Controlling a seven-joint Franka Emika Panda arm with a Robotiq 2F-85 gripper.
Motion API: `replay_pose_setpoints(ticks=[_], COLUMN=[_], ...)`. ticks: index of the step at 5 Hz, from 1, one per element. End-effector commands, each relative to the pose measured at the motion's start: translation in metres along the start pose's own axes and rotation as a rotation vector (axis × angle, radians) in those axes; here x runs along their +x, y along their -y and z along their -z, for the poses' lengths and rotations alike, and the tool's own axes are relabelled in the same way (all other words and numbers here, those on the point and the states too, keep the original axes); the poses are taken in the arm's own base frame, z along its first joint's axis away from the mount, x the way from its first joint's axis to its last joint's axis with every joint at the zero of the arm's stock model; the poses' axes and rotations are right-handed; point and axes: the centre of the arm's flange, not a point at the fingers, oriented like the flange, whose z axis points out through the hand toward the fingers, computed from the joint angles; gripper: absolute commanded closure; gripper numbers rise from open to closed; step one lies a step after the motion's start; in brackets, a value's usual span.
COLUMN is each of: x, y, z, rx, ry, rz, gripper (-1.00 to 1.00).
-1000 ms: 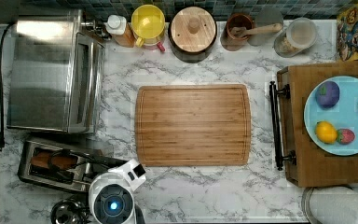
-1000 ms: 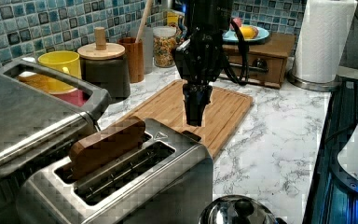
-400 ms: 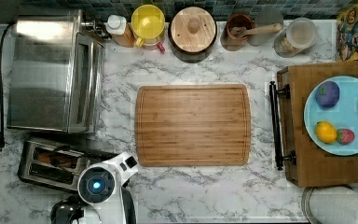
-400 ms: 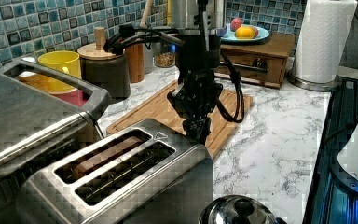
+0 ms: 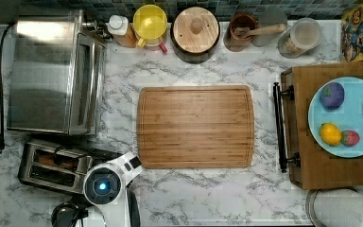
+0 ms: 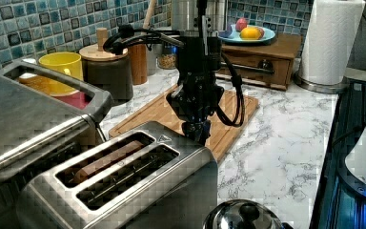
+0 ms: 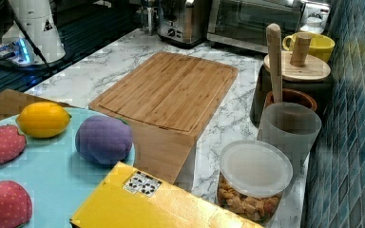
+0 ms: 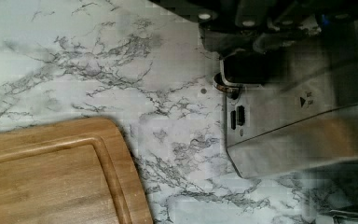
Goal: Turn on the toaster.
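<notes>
The small rectangular brushed-steel pop-up toaster (image 5: pixel 52 165) is sitting at the top view's lower left on the white marbled countertop (image 5: pixel 194 198), just in front of the much larger steel toaster oven with a bar handle (image 5: pixel 52 75). Its two long slots are running along the top view's left-to-right direction, so its long axis is pointing toward the rectangular bamboo cutting board (image 5: pixel 196 126). The slim brown slice (image 6: pixel 107 160) is sitting low inside one slot in the left view.

The black robot gripper (image 6: pixel 196 131) is hanging straight down at the toaster's short end face, the end nearest the board, with its tip dipping behind the top edge of the steel body in the left view. In the wrist view the black fingers (image 8: pixel 242 70) are sitting right against that end face, at the black side lever (image 8: pixel 227 85) (whether they are actually bearing on it I cannot tell). The fingers are essentially together.

What matters is that the lever is lying directly beneath and against the gripper, on the narrow end, and its travel is vertical. So the relation looks settled: I judge that any further pressing needs to go straight down along that end face, not sideways along the slots.
</notes>
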Motion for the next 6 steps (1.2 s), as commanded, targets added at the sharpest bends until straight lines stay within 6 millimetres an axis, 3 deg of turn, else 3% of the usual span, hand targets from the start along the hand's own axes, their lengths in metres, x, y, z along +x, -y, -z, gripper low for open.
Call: replay_pose_setpoints(ticks=[1,6], x=[-0.0475,-0.0476], y=[-0.0832,-0.0832], z=[-0.117,-0.1171], rx=[-0.134,-0.134], ry=[0.093,0.094], rz=[0.051,0.051], gripper=[1.0,1.0])
